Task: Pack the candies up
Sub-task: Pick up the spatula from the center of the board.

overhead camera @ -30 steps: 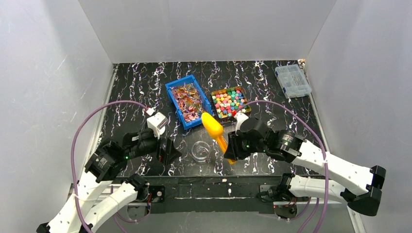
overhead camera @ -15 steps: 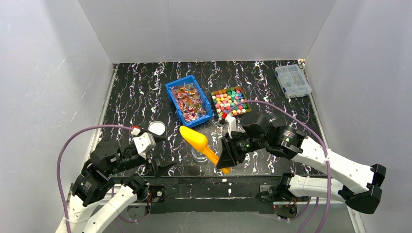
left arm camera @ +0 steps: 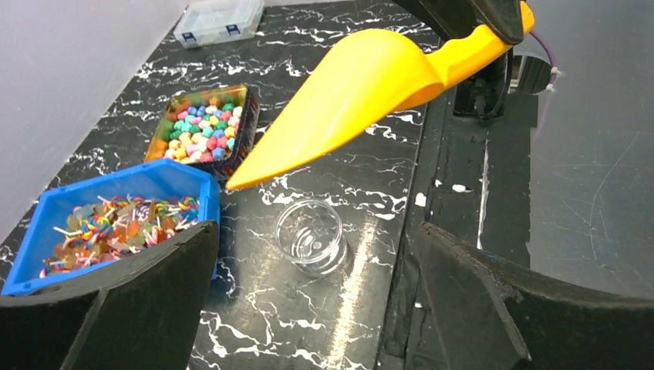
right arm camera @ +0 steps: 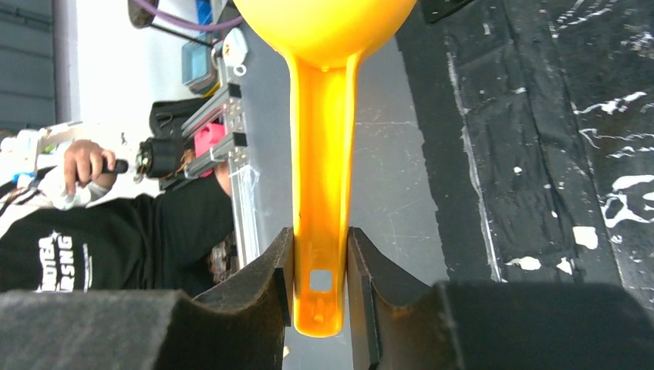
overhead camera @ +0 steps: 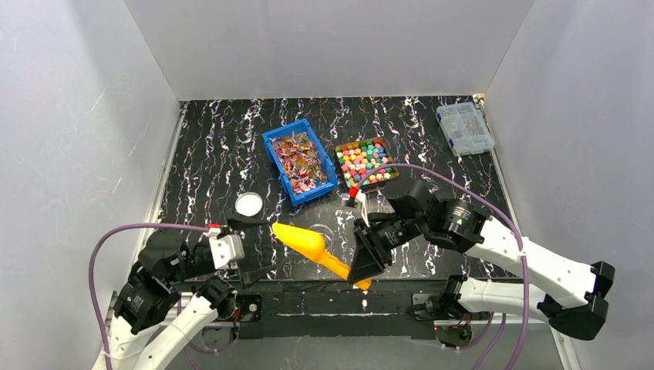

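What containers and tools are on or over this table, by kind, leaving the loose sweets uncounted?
Open containers: 2, the blue bin and the dark tray
Clear box with lid: 1
Clear jar: 1
White lid: 1
Yellow scoop: 1
Total: 6
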